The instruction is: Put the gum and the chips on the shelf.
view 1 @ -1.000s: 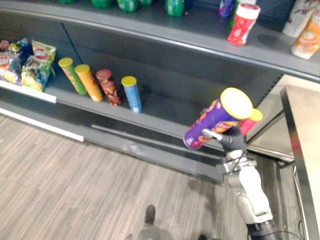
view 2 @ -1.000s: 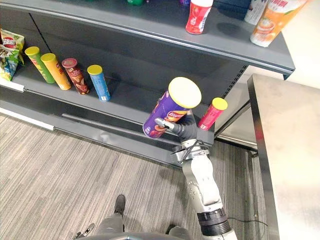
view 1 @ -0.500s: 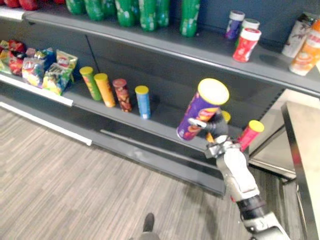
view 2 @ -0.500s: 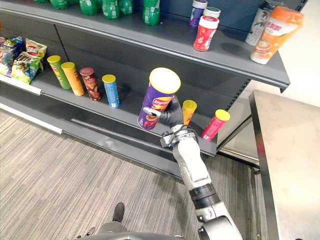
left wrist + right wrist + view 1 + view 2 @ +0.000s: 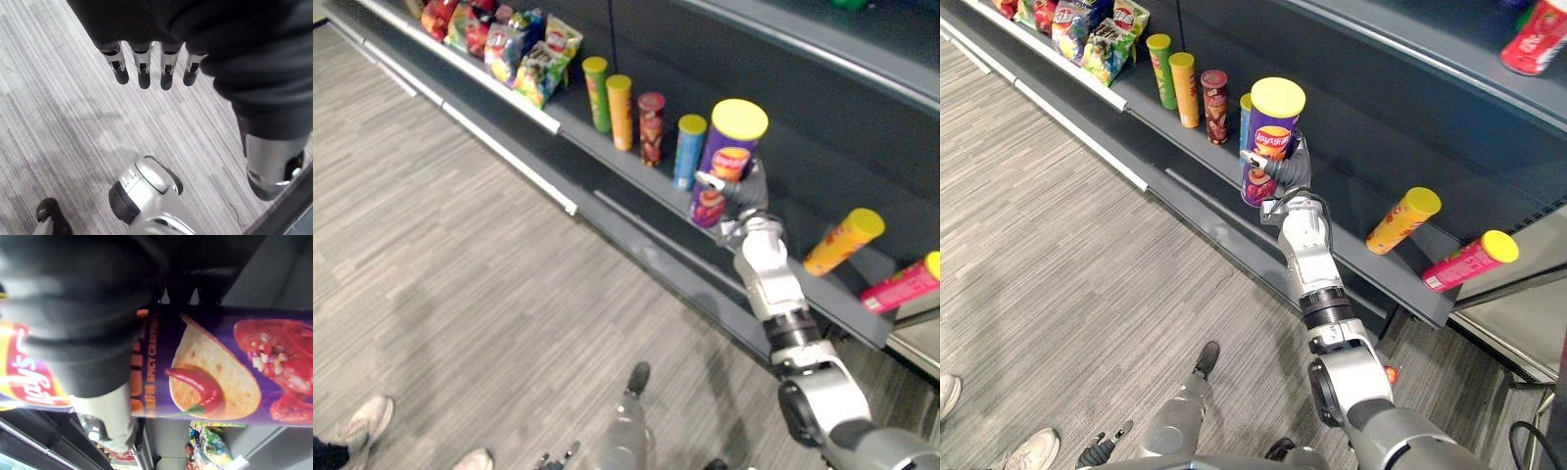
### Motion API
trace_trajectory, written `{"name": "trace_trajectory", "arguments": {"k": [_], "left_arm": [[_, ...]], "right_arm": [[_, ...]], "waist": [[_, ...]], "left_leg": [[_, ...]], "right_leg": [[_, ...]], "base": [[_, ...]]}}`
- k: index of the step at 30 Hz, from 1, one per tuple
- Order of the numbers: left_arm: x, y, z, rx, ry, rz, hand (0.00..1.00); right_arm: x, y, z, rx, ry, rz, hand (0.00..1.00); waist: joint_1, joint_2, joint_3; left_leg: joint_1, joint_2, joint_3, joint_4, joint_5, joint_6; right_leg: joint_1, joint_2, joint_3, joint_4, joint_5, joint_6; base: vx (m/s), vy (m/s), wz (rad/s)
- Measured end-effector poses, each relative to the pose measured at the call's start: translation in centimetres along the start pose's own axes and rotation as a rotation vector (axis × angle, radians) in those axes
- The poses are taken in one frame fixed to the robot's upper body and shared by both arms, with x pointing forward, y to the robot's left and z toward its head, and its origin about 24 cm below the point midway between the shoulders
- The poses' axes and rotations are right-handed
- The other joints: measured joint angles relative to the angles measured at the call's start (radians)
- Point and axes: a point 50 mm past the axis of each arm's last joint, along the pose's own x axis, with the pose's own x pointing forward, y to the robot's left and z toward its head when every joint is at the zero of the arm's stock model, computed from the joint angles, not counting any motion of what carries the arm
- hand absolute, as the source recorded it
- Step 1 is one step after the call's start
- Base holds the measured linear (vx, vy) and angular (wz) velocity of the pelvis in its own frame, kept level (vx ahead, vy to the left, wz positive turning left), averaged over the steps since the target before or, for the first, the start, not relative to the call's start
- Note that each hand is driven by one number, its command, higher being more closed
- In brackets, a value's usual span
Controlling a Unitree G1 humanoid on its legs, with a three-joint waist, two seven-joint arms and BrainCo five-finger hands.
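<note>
Right hand [image 5: 1297, 174] clenched round the tall purple chips can with a yellow lid [image 5: 1269, 137] – thumb on one side, fingers on the other, gripped low on the tube. Can is upright, lid up, over the front of the dark grey lower shelf [image 5: 1351, 211], just beside the blue can [image 5: 686, 150] that ends the standing row. I judge it is held upright so it can go down standing next to that row. Whether its base touches the shelf I cannot tell – my hand covers it. Blue can is partly hidden behind it. Where the gum is, I cannot tell. Left hand [image 5: 143, 73] hangs over the floor, fingers straight, holding nothing.
</note>
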Motion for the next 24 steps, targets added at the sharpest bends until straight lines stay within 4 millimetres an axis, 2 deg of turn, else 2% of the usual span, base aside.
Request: {"name": "trace_trajectory", "arguments": {"k": [6,9,11,13,14,18,19,22,24], "left_arm": [[0.4,-0.8,1.6,-0.024,-0.044,-0.007,0.0],[0.5,-1.5,2.8,-0.013,-0.085,-0.024,0.0],[0.5,-2.2,4.0,0.005,-0.138,-0.047,0.0],[0.4,-2.5,4.4,0.016,-0.16,-0.056,0.0],[0.4,-2.8,4.6,0.008,-0.172,-0.066,0.0],[0.4,-3.5,5.7,-0.004,-0.204,-0.07,0.0],[0.4,-3.6,5.9,-0.018,-0.209,-0.072,0.0],[0.3,-5.0,7.5,-0.015,-0.259,-0.113,0.0],[0.1,-5.6,8.1,-0.031,-0.293,-0.134,0.0]], "right_arm": [[0.3,-0.6,0.4,-0.011,-0.017,-0.062,1.0],[1.4,-1.2,1.3,0.004,-0.027,-0.115,1.0],[2.7,-2.0,3.0,0.032,-0.066,-0.179,1.0],[3.3,-2.7,4.1,0.041,-0.097,-0.226,1.0],[3.9,-3.2,5.2,0.034,-0.125,-0.26,1.0],[4.8,-5.2,7.5,0.028,-0.184,-0.358,1.0],[4.9,-5.5,7.9,0.029,-0.194,-0.371,1.0],[5.8,-7.2,10.1,0.046,-0.234,-0.455,1.0],[5.9,-8.1,10.7,0.053,-0.249,-0.498,1.0]], "waist": [[0.0,-0.011,0.028],[0.0,-0.007,0.066],[0.0,0.002,0.109],[0.002,0.007,0.121],[0.006,0.012,0.148],[0.028,0.034,0.204],[0.028,0.036,0.207],[0.033,0.066,0.241],[0.036,0.071,0.256]], "left_leg": [[-0.029,-0.011,0.003,0.0,0.038,-0.001],[-0.033,-0.017,0.002,0.001,0.04,-0.002],[-0.045,-0.023,-0.015,0.0,0.044,-0.006],[-0.068,-0.023,-0.02,0.001,0.051,-0.009],[-0.076,-0.024,-0.021,0.001,0.054,-0.011],[-0.108,-0.035,-0.026,0.001,0.063,-0.012],[-0.121,-0.038,-0.029,0.002,0.068,-0.014],[-0.196,-0.053,-0.046,0.054,0.066,-0.018],[-0.218,-0.062,-0.046,0.062,0.067,-0.018]], "right_leg": [[-0.034,-0.02,-0.004,0.038,-0.019,0.005],[-0.051,-0.034,0.001,0.069,-0.036,0.006],[-0.076,-0.049,-0.004,0.109,-0.059,0.004],[-0.101,-0.053,-0.011,0.133,-0.07,0.0],[-0.116,-0.06,-0.011,0.155,-0.08,-0.001],[-0.171,-0.089,-0.012,0.229,-0.113,-0.007],[-0.188,-0.096,-0.012,0.245,-0.119,-0.007],[-0.258,-0.116,-0.007,0.308,-0.137,-0.015],[-0.285,-0.131,-0.005,0.34,-0.151,-0.017]], "base": [[0.04,-0.029,0.03],[0.0,0.0,0.0],[-0.06,-0.028,0.13],[-0.05,-0.033,0.13],[-0.04,-0.035,0.09],[-0.04,-0.036,0.07],[-0.05,-0.045,0.18],[-0.05,-0.018,0.12],[-0.04,-0.019,0.06]]}}
